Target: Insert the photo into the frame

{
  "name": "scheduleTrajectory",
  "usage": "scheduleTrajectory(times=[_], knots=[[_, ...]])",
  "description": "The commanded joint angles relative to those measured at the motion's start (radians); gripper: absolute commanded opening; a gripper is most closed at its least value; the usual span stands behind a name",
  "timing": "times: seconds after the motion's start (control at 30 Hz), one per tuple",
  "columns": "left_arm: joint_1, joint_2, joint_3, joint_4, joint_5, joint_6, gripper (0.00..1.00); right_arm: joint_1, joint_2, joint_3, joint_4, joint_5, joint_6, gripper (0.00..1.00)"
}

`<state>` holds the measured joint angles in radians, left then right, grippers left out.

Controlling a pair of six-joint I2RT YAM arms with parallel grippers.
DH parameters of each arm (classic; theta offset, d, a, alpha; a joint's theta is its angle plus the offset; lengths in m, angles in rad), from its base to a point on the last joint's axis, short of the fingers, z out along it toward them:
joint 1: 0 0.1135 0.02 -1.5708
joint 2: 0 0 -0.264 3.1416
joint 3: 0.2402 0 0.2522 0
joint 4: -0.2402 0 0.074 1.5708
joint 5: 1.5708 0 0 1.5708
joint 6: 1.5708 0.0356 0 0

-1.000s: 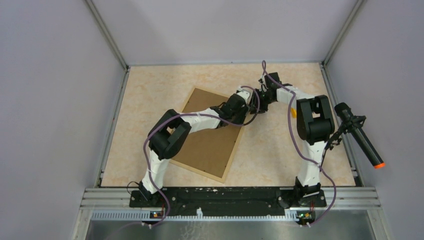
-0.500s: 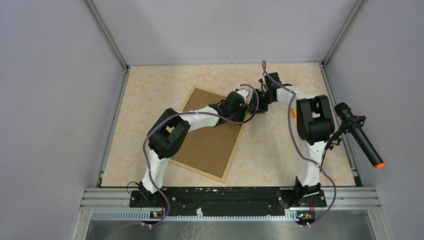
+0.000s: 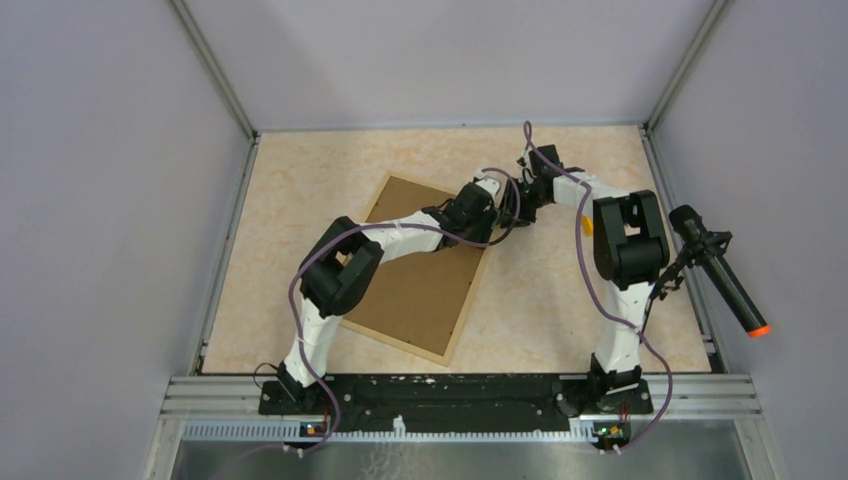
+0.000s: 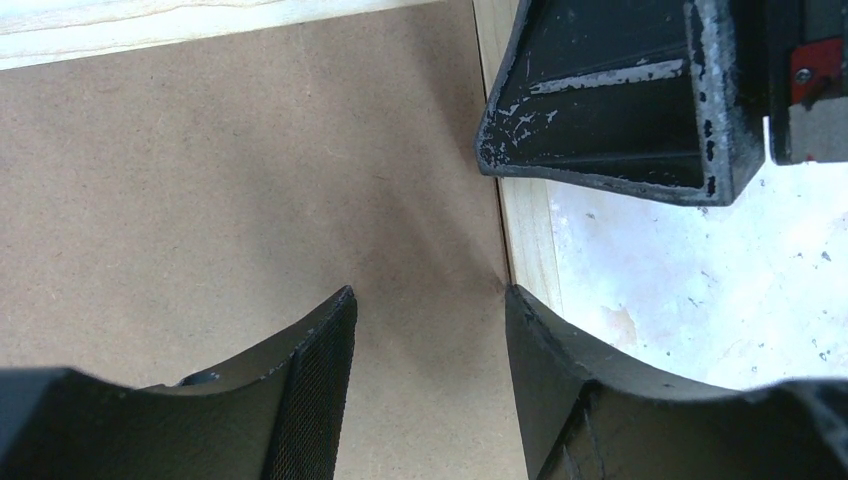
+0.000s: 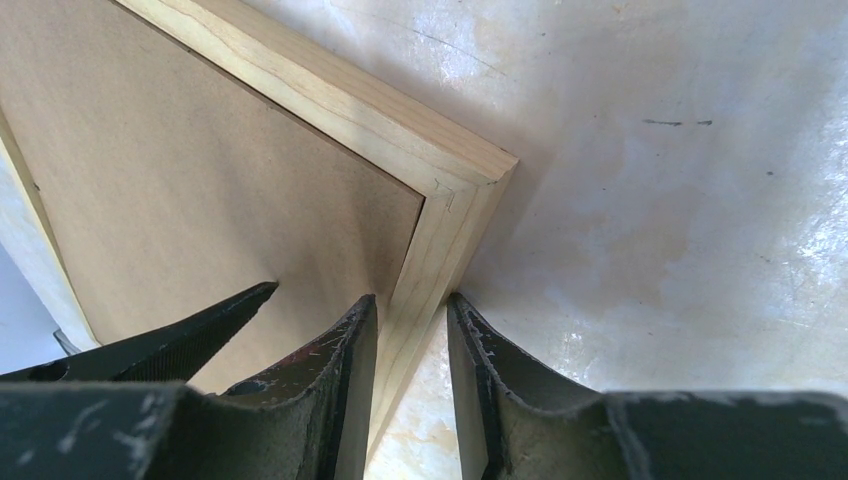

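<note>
The frame [image 3: 420, 285] lies face down on the table, its brown board back up inside light wood rails. The photo is hidden. Both grippers meet at the frame's far right corner. My right gripper [image 5: 411, 296] straddles the wooden rail [image 5: 440, 215] just below that corner, one finger on the board side and one on the outer side, shut on it. My left gripper [image 4: 428, 292] hovers open over the brown board [image 4: 200, 200] with nothing between its fingers, and its right fingertip [image 4: 530, 330] sits at the rail's inner edge. In the top view they are the left gripper [image 3: 492, 213] and the right gripper [image 3: 518, 203].
A black microphone with an orange tip [image 3: 722, 277] sticks in from the right wall. Grey walls enclose the table on three sides. A metal rail [image 3: 450, 385] carries the arm bases along the near edge.
The left wrist has stayed in place over the frame's corner. The right arm and the frame have not visibly moved.
</note>
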<state>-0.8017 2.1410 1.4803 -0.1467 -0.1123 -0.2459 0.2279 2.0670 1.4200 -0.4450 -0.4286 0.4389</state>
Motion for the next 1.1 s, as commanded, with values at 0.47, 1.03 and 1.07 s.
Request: scheduleTrajectory(times=[0.47, 1.03, 1.07], knots=[[-0.029, 0.243, -0.074, -0.286, 0.020, -0.098, 0.64, 0.030, 0.056, -0.046, -0.037, 0.026, -0.022, 0.32], [-0.060, 0.235, -0.142, -0.333, -0.093, -0.080, 0.66, 0.053, 0.051, -0.036, -0.035, 0.063, 0.018, 0.30], [-0.061, 0.234, -0.141, -0.337, -0.093, -0.074, 0.66, 0.054, 0.051, -0.035, -0.034, 0.061, 0.020, 0.30]])
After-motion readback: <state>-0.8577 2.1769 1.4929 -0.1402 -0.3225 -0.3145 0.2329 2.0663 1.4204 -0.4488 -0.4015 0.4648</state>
